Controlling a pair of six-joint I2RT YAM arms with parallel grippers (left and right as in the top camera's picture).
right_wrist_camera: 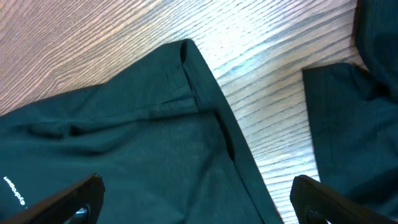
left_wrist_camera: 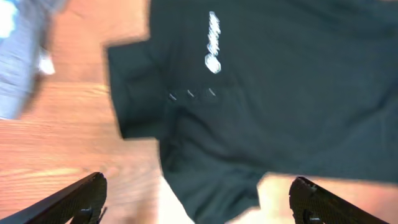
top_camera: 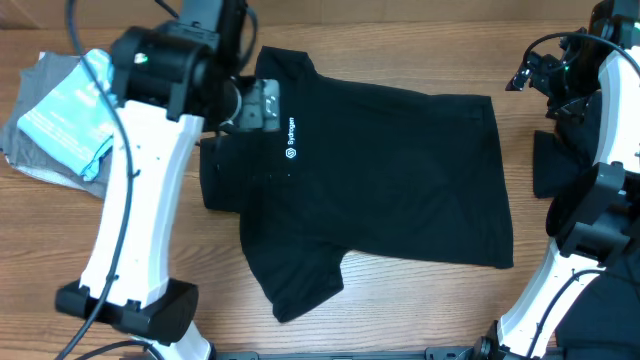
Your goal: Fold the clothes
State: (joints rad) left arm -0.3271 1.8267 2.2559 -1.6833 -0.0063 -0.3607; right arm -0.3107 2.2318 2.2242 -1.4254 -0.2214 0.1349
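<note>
A black T-shirt (top_camera: 400, 170) lies spread flat on the wooden table, with white lettering (top_camera: 291, 140) near its left end. My left gripper (top_camera: 240, 110) hovers above the shirt's left part, open and empty. In the left wrist view the shirt (left_wrist_camera: 280, 93) and its lettering (left_wrist_camera: 212, 43) lie below the wide-open fingers (left_wrist_camera: 199, 205). My right gripper (top_camera: 525, 77) is up beyond the shirt's far right corner, open and empty. The right wrist view shows that corner (right_wrist_camera: 186, 53) of the shirt between the spread fingers (right_wrist_camera: 199, 202).
A second black garment (top_camera: 560, 160) lies at the right edge and also shows in the right wrist view (right_wrist_camera: 354, 130). Grey and light-blue folded clothes (top_camera: 60, 120) sit at the far left. Bare wood (top_camera: 420, 300) runs along the front.
</note>
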